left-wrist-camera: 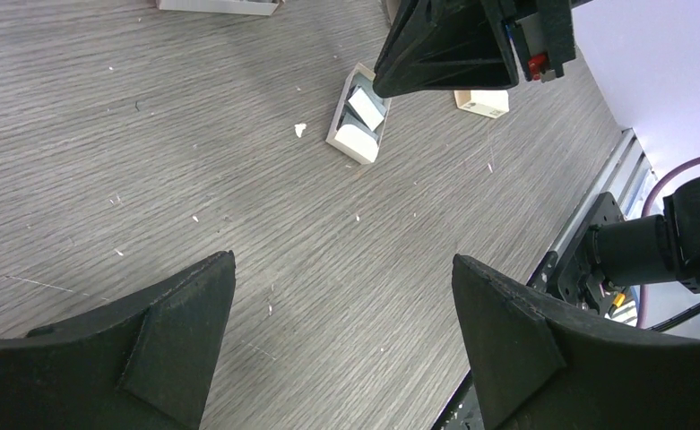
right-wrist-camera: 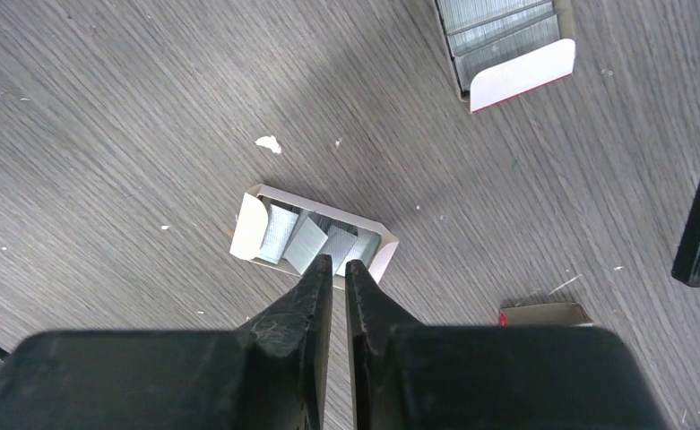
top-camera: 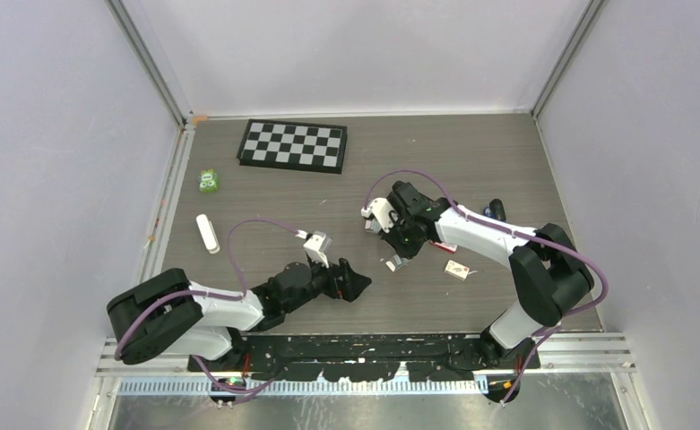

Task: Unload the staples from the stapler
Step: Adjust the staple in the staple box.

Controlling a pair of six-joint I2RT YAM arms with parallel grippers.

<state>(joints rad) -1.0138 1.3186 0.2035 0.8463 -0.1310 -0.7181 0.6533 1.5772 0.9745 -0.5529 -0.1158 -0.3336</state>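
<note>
A small white cardboard tray (right-wrist-camera: 315, 237) holding loose staple strips (right-wrist-camera: 308, 244) lies on the table, just beyond the tips of my right gripper (right-wrist-camera: 337, 262). That gripper is shut, with only a thin slit between its jaws and nothing in it. From above, the right gripper (top-camera: 398, 249) hangs over the tray (top-camera: 393, 263). My left gripper (top-camera: 357, 282) stands open and empty above bare table, left of the tray (left-wrist-camera: 359, 116). A dark object (top-camera: 495, 210) behind the right arm may be the stapler; I cannot tell.
An open red-and-white box of staples (right-wrist-camera: 507, 45) lies behind and left of the tray, and a small cardboard box (top-camera: 458, 269) lies nearer the front. A chessboard (top-camera: 294, 145), a green item (top-camera: 208, 181) and a white stick (top-camera: 206, 233) lie at the back left.
</note>
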